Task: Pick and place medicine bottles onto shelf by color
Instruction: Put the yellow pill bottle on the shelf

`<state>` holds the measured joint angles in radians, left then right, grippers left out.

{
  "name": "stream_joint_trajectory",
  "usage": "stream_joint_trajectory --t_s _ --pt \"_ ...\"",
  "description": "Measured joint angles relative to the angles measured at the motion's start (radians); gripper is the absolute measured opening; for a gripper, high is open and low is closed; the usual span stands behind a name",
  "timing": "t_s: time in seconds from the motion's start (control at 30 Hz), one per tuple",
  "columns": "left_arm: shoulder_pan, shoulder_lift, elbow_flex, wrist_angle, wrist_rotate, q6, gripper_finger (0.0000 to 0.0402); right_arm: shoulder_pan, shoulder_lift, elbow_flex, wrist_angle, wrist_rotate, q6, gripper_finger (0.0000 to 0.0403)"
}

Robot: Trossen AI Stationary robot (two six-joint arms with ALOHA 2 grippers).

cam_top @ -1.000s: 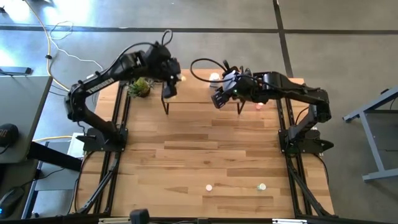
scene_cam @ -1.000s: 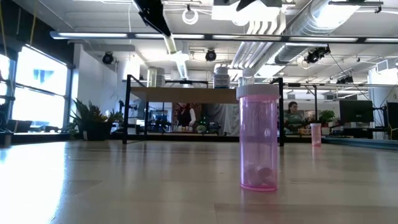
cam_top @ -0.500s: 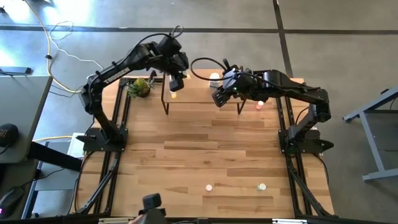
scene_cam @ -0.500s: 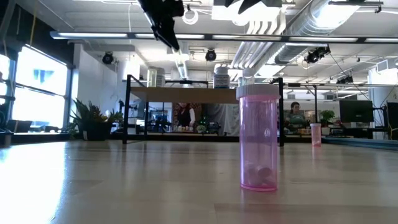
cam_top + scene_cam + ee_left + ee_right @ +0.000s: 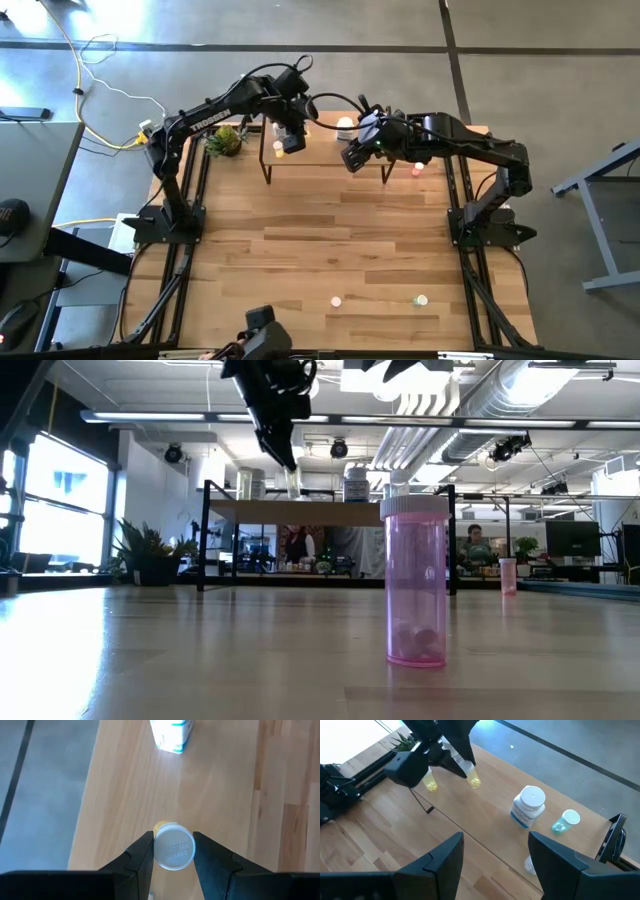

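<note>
My left gripper [image 5: 173,845] is over the left half of the shelf [image 5: 325,150], shut on a small yellow medicine bottle [image 5: 472,779] with a white cap. A second yellow bottle [image 5: 430,783] shows to its left and a little in front of it. A larger white bottle [image 5: 526,808] and a green one [image 5: 564,822] stand upright on the shelf board. My right gripper [image 5: 495,865] is open above the shelf's right part [image 5: 352,156], touching nothing. A pink bottle [image 5: 415,582] and a green one [image 5: 421,299] stand on the tabletop near its near edge. My left gripper pinches the yellow bottle at its white-capped top [image 5: 173,851] between the two fingers [image 5: 144,851]. The fingers come from above, slanting down. The bottle hangs tilted below them, its bottom [image 5: 293,492] close over the shelf board; whether it touches the board cannot be told.
A leafy plant [image 5: 226,139] sits at the table's far left corner beside the shelf. Another pink bottle [image 5: 417,170] stands on the table by the shelf's right legs. The wide middle of the slatted tabletop [image 5: 330,240] holds no objects. People and desks show in the room beyond.
My left arm has swung toward the table's right, from the shelf's left end to over the board, and has come down toward it. The yellow bottle travelled with it in the shut fingers. My right arm has kept still.
</note>
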<state>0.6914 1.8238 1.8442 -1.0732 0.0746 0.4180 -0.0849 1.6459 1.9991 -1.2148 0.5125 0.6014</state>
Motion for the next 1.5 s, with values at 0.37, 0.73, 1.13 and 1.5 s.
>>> stream_joint_trajectory --t_s 0.37,0.73,1.13,1.5 --pt "0.005 0.036 0.0 0.025 -0.011 -0.012 0.0115 0.0 0.0 0.0 0.0 0.0 0.003 0.0213" --pt "0.0 0.036 0.0 0.014 0.015 -0.014 0.0115 0.0 0.0 0.0 0.0 -0.015 0.003 0.0213" --pt "0.0 0.036 -0.006 -0.029 0.015 -0.003 0.0116 0.0 0.0 0.0 0.0 -0.015 0.001 0.0213" --pt "0.0 0.036 -0.004 -0.018 0.002 -0.004 0.0171 0.0 0.0 0.0 0.0 -0.015 0.016 0.0213"
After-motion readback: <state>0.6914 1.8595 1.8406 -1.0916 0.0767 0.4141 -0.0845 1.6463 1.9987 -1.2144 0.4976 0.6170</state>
